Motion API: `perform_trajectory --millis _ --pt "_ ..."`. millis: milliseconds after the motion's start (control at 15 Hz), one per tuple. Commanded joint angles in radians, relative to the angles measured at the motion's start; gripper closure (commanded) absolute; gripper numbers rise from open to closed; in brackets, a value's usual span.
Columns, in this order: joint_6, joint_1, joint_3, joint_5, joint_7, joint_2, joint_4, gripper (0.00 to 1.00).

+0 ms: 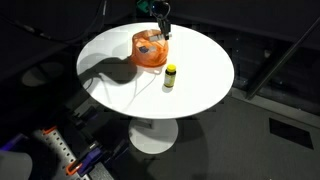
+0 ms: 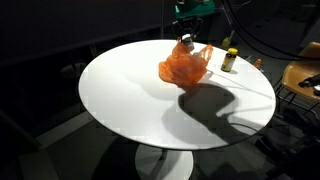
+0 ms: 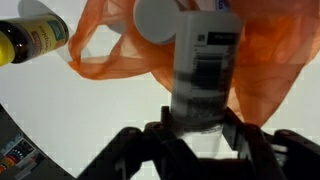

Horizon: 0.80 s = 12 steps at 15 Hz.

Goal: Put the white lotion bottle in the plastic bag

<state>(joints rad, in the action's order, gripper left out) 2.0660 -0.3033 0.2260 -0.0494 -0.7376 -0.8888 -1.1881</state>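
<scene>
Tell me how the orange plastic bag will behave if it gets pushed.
The plastic bag is thin, wrinkled film, so it would probably crumple and fold rather than hold shape. It looks very light, so a push would likely slide it across the smooth table.

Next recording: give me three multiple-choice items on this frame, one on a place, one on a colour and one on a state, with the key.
1. Where is the yellow bottle?
A) on the table, beside the bag
B) inside the bag
C) on the floor
2. What colour is the bag?
A) blue
B) orange
C) black
3. What is the state of the white bottle?
A) lying on the table
B) standing by the yellow bottle
C) clamped in the gripper

Key: 1 A, both exterior views show it upright on the table, apart from the bag. 2 B, its film is orange in every view. 3 C, the wrist view shows the fingers closed on its sides.
</scene>
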Motion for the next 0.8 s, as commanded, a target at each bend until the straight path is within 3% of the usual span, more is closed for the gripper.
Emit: perform_trajectory --millis 0,267,600,667,733 --pt "0.062 0.003 -0.058 -0.048 0.019 0.159 -0.237 0.73" --pt "0.106 0.015 -0.094 -0.076 0.022 0.227 -0.369 0.73" --pt "0.147 0.021 -0.102 -0.101 0.018 0.221 -0.397 0.73" --pt "0.152 0.021 -0.102 -0.104 0.019 0.219 -0.393 0.67" --pt "0.149 0.022 -0.102 -0.105 0.017 0.216 -0.387 0.23"
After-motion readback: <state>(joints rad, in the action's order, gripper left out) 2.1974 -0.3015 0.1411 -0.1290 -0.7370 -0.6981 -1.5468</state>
